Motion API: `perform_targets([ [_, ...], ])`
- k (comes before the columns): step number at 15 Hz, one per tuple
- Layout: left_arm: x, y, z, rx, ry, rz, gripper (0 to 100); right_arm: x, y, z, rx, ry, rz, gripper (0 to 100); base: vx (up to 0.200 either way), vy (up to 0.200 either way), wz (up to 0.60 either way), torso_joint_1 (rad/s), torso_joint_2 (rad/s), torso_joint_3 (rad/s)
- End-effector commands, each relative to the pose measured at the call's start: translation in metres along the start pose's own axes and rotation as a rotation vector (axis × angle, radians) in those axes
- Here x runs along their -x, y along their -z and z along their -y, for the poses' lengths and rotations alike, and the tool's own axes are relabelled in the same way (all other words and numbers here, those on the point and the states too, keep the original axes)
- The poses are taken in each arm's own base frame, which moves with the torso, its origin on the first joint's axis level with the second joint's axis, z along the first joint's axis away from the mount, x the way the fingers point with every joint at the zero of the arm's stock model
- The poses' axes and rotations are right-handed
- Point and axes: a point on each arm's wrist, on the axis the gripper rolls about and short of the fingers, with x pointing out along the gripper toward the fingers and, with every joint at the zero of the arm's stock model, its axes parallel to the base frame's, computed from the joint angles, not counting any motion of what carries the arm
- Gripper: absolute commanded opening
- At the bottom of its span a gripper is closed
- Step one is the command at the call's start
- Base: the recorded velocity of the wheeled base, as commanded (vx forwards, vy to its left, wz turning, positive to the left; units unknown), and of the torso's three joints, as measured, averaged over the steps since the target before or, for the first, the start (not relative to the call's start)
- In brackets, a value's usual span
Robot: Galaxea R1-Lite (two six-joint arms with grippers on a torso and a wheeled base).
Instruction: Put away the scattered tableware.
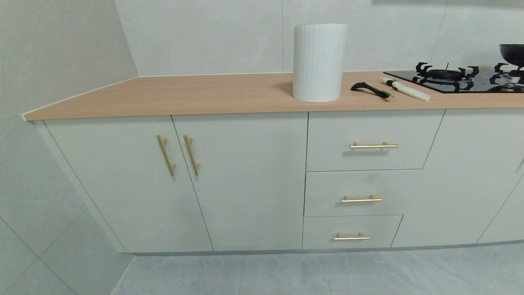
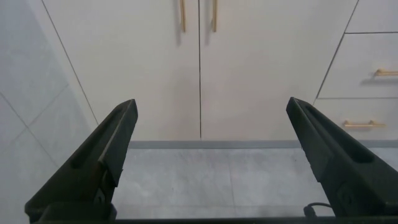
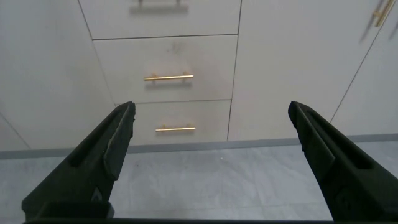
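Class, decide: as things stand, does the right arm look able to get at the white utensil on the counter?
Probably not yet. The right gripper hangs open low before the drawers, while the white utensil lies up on the countertop; nothing there blocks it.

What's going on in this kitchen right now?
Nothing is being handled yet. The left pincer and right pincer are both open and empty, low before the cabinet fronts. On the countertop, a black-handled utensil and a white utensil lie loose between a white ribbed canister and the gas hob.
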Motion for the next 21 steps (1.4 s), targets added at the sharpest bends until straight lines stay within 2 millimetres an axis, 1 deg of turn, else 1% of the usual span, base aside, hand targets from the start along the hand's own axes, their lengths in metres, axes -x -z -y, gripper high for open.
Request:
perform_targets([
  [1,0.0,0.0,0.0,0.0,-0.002,-0.003,100,0.0,0.0,0.0,0.0,0.0,-0.001,100,0.2,0.0,0.0,-0.012,0.0,0.007],
  [6,0.0,0.0,0.0,0.0,-0.002,-0.003,100,0.0,0.0,0.0,0.0,0.0,-0.001,100,0.2,0.0,0.0,0.003,0.0,0.001],
  [13,0.0,0.0,0.0,0.0,-0.003,-0.003,100,0.0,0.0,0.0,0.0,0.0,-0.001,100,0.0,0.0,0.0,0.0,0.0,0.0],
  [17,0.0,0.0,0.0,0.0,-0.003,-0.003,100,0.0,0.0,0.0,0.031,0.0,0.0,100,0.0,0.0,0.0,0.0,0.0,0.0],
  [18,0.0,0.0,0.0,0.0,-0.003,-0.003,100,0.005,-0.017,0.0,0.02,-0.007,0.075,100,0.0,0.0,0.0,0.0,0.0,0.0],
  [19,0.0,0.0,0.0,0.0,-0.002,-0.003,100,0.01,-0.037,0.0,-0.008,-0.051,0.124,100,0.0,0.0,0.0,0.0,0.0,0.0],
  [20,0.0,0.0,0.0,0.0,-0.002,-0.003,100,0.007,-0.046,-0.001,-0.011,-0.093,0.098,100,0.0,0.0,0.0,0.0,0.0,0.0],
  [21,0.0,0.0,0.0,0.0,-0.003,-0.003,100,-0.001,-0.052,-0.002,-0.01,-0.116,0.038,100,0.0,0.0,0.0,0.0,0.0,0.0],
])
